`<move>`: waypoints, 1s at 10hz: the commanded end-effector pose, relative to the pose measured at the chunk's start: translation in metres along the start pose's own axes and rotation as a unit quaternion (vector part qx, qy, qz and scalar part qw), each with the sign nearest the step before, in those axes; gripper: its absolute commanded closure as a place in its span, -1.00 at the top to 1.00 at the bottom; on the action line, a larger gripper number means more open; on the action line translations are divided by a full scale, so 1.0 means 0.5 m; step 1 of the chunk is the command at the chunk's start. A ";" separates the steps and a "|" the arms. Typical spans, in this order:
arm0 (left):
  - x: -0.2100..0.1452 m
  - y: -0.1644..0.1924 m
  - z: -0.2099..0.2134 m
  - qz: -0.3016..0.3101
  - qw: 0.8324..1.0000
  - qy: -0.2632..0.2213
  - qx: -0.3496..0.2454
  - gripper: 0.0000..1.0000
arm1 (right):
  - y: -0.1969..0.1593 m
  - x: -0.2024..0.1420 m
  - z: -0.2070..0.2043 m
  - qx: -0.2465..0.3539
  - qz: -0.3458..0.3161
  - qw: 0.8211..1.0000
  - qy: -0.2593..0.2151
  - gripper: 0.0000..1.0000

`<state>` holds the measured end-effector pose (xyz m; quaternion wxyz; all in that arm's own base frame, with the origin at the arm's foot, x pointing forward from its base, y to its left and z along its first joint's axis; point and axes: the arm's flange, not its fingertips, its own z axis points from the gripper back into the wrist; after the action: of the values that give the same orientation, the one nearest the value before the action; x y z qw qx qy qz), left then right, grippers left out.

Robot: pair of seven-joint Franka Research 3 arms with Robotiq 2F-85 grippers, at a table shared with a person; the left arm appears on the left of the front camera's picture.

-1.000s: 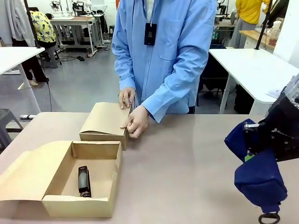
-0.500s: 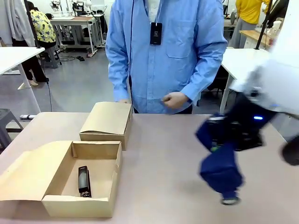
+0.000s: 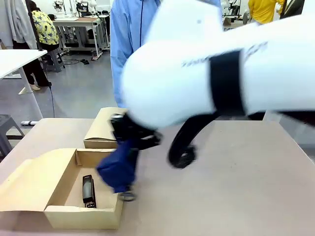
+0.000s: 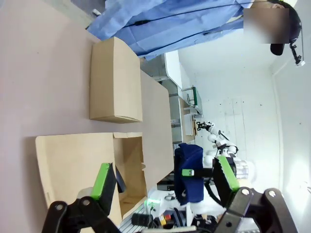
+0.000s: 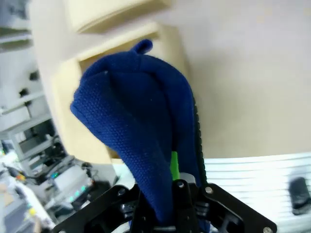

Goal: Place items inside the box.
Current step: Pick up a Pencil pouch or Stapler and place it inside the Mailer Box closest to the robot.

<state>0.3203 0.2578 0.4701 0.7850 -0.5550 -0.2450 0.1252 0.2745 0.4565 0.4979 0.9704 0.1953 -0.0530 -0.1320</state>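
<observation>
Our right arm [image 3: 211, 73] has swung across the whole table in the last second, from the far right edge to the left half, and it now blocks most of the front view. That carry brings its load to the box [image 3: 81, 216] (the larger open one, with its lid flap laid out to the left). The box sits where it was, just in front of the smaller closed box [image 3: 106, 129]. The navy pouch [image 3: 119, 167] hangs over the box's right wall with its lower end about level with the rim, not yet inside as far as we can judge. The right gripper [image 5: 172, 170] is clamped tight on the pouch's upper fold. Our left gripper [image 4: 163, 177] hangs with its jaws wide apart, holding nothing. The black stapler [image 3: 88, 191] already lies on the box floor. We judge that what remains is a short move left, a lowering and a release.
</observation>
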 end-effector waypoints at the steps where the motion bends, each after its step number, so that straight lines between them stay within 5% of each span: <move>1: -0.002 -0.003 0.001 -0.010 1.000 -0.001 -0.009 1.00 | 0.094 -0.014 -0.095 -0.018 -0.005 0.999 -0.042 -0.87; 2: -0.002 -0.003 0.001 -0.010 1.000 -0.001 -0.009 1.00 | 0.088 -0.025 -0.097 -0.009 0.059 0.998 0.013 -0.87; 3: -0.002 -0.003 0.001 -0.010 1.000 -0.001 -0.009 1.00 | 0.038 -0.036 -0.030 0.008 0.005 1.000 -0.015 -0.87; 5: -0.002 -0.003 0.001 -0.010 1.000 -0.001 -0.009 1.00 | 0.049 -0.053 -0.074 0.002 0.031 1.000 0.002 -0.87; 7: -0.002 -0.003 0.001 -0.010 1.000 -0.001 -0.009 1.00 | 0.095 -0.046 -0.099 0.013 -0.022 0.998 -0.049 -0.87; 10: -0.002 -0.003 0.001 -0.010 1.000 -0.001 -0.009 1.00 | 0.163 -0.015 -0.143 0.056 -0.003 0.994 -0.093 -0.87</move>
<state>0.3203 0.2578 0.4701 0.7850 -0.5550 -0.2451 0.1253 0.2867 0.5177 0.4724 0.9552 0.2305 -0.1182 -0.1431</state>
